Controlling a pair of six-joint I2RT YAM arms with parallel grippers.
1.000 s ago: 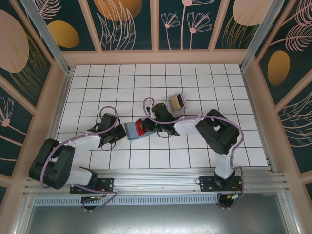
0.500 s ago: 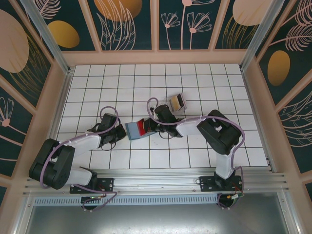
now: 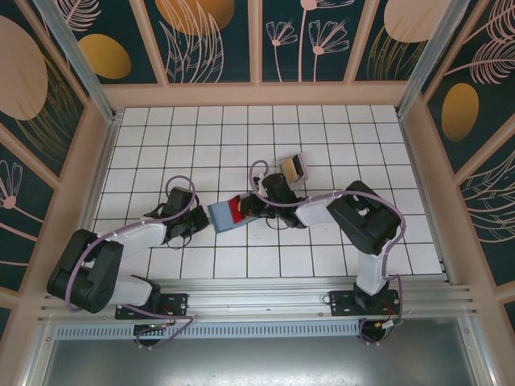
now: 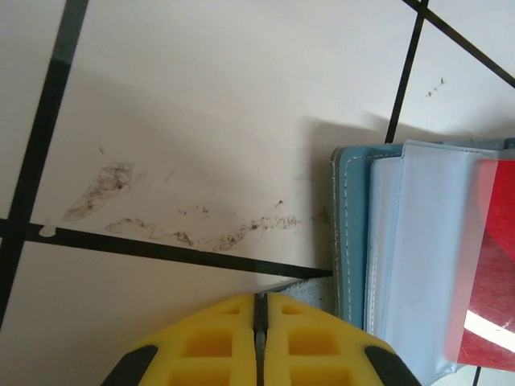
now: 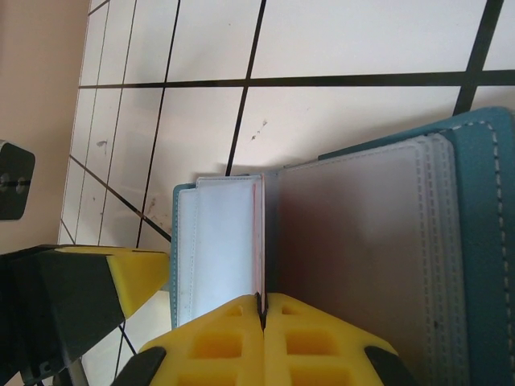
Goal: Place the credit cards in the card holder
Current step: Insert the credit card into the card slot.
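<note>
The teal card holder (image 3: 219, 214) lies open on the white tiles between my two grippers. A red credit card (image 3: 234, 211) rests on its inner face. In the right wrist view I see that card edge-on (image 5: 261, 233), standing against the holder's pale pocket (image 5: 217, 241), and my right gripper (image 5: 262, 304) is shut on its near end. My left gripper (image 4: 260, 310) is shut at the holder's left edge, and a grey corner (image 4: 315, 288) of the holder runs into its jaws. The teal edge (image 4: 350, 233) and the red card (image 4: 487, 265) lie just right of it.
A clear plastic box (image 3: 291, 168) with yellow cards in it stands one tile behind the right gripper. Peach walls (image 3: 95, 153) enclose the tiled floor, and a metal rail (image 3: 257, 291) runs along the near edge.
The right gripper has drifted slightly to the right with the red card, and the card holder has shifted a little that way too. The left arm has stayed where it was.
</note>
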